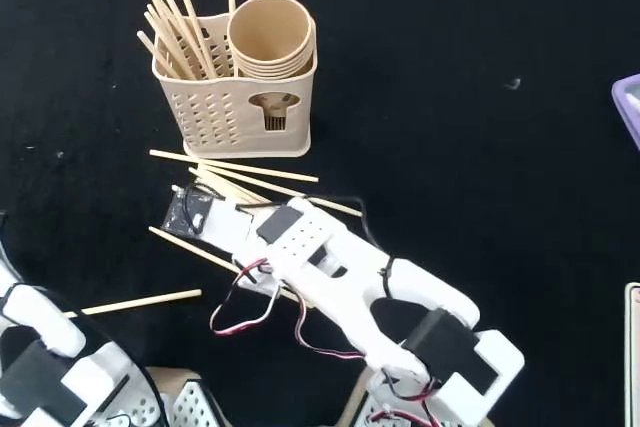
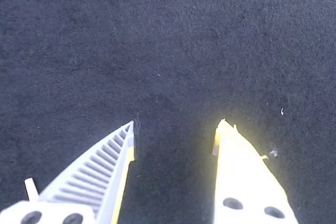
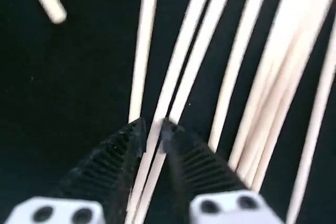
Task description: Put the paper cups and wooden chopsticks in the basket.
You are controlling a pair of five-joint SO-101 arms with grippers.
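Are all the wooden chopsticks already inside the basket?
No, several chopsticks lie loose on the black table in front of the basket.

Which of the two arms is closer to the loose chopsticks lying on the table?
Right. The right gripper is down among the loose chopsticks, one chopstick between its jaws. The left gripper hangs over bare table, apart from them.

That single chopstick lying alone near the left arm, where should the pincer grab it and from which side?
Probably mid-shaft on the lone chopstick, coming straight down from above with the left pincer open across its length. It lies flat on the black table, thin, with bare cloth on both sides, and its end near the arm is crowded.
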